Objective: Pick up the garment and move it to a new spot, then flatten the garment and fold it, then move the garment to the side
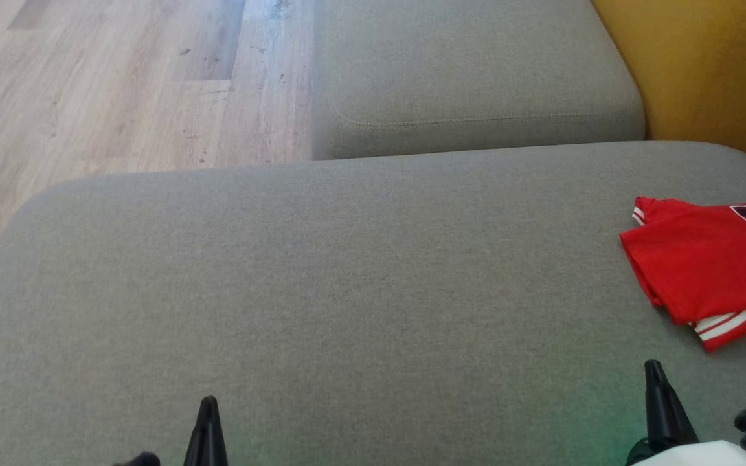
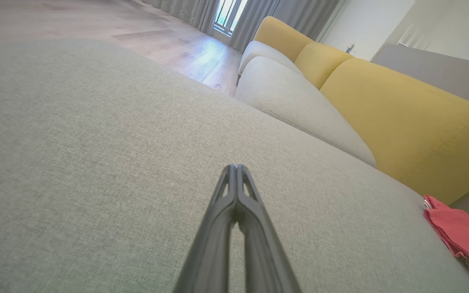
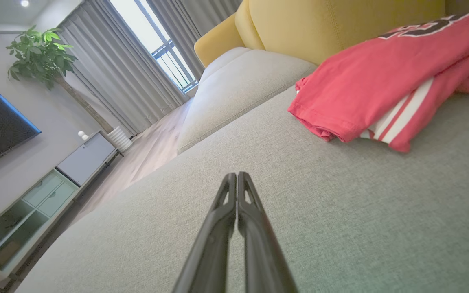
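Head view first, from the left: pale wooden floor [image 1: 120, 84] runs along the far left, and the wide grey seat cushion [image 1: 347, 272] takes up the middle. At its near edge the left gripper [image 1: 208, 408] points away from me, its two dark fingers pressed together with nothing between them, well apart from anything to pick up. A second grey cushion [image 1: 476, 65] sits farther back, with the yellow backrest [image 1: 710, 65] to its right.

Further right, the right gripper [image 1: 653, 369] is likewise closed and empty, hovering low over the seat. The red garment [image 1: 703, 265] lies on the cushion's right side, beyond and slightly right of those fingertips, near but not touching. It looks folded, number patch up and striped trim at its near edge. Its right part runs out of frame, so I can't settle its long axis.

Any further nudge plainly belongs to the right arm, the nearer by far.
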